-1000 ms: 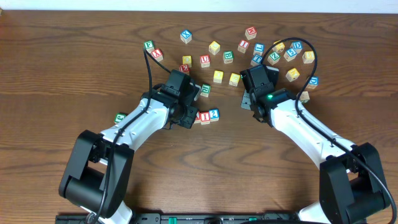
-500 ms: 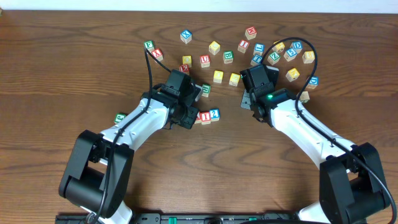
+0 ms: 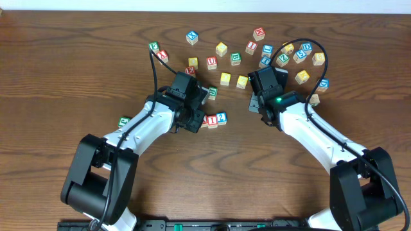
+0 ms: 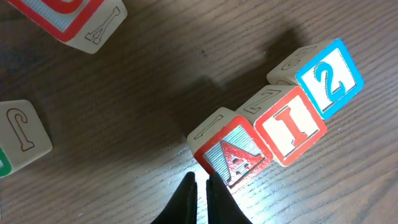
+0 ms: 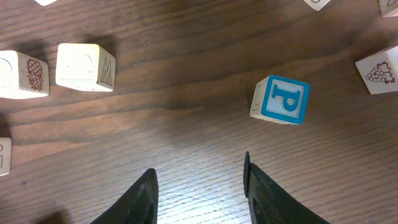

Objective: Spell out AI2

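Note:
Three wooden cubes lie touching in a row that reads A, I, 2: the red A cube (image 4: 233, 155), the red I cube (image 4: 289, 127) and the blue 2 cube (image 4: 328, 78). From overhead the I cube (image 3: 212, 119) and the 2 cube (image 3: 221, 117) show, while the A cube is mostly under my left gripper (image 3: 195, 119). My left gripper (image 4: 200, 180) is shut and empty, its tips at the A cube's near-left corner. My right gripper (image 5: 199, 174) is open over bare wood with nothing between its fingers. A blue P cube (image 5: 281, 99) lies just beyond its right finger.
Several loose letter cubes are scattered across the back of the table (image 3: 270, 54). Two yellow cubes (image 3: 233, 79) lie left of the right gripper (image 3: 266, 82). A green cube (image 3: 212, 92) lies beside the left wrist and another (image 3: 124, 120) by the left arm. A J cube (image 4: 22, 134) lies to the A cube's left.

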Tool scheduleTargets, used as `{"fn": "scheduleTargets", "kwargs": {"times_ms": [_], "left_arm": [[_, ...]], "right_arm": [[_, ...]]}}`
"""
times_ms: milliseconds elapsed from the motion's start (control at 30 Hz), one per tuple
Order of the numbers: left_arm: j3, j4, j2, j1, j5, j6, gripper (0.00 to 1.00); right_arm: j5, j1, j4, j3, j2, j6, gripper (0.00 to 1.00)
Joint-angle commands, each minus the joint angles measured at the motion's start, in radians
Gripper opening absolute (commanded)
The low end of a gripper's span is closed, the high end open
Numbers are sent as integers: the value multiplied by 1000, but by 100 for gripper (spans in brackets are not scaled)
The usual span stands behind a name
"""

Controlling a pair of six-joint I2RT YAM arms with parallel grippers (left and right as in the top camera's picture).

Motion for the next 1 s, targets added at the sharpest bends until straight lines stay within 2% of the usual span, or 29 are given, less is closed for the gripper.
{"fn": "scheduleTargets", "kwargs": {"times_ms": [0, 133, 267, 500, 767, 867, 967], "left_arm": [[-10, 1, 7, 0, -70, -34, 8], [-10, -3, 7, 0, -111, -81, 7], [-10, -21, -13, 0, -223, -186, 7], [-10, -113, -120, -47, -193, -311, 8], [-10, -137, -155, -225, -158, -480, 8], [-10, -133, -155, -269, -159, -492, 7], [-10, -135, -155, -278, -158, -493, 7]], "right_arm": [[9, -4, 3, -8, 8, 10, 40], [9, -4, 3, -8, 8, 10, 40], [13, -4, 3, -8, 8, 2, 40], [77, -8, 14, -8, 8, 3, 45], [84, -97, 44, -8, 8, 2, 47], [26, -142, 56, -8, 8, -76, 46], [-106, -179, 92, -8, 8, -227, 46]]}}
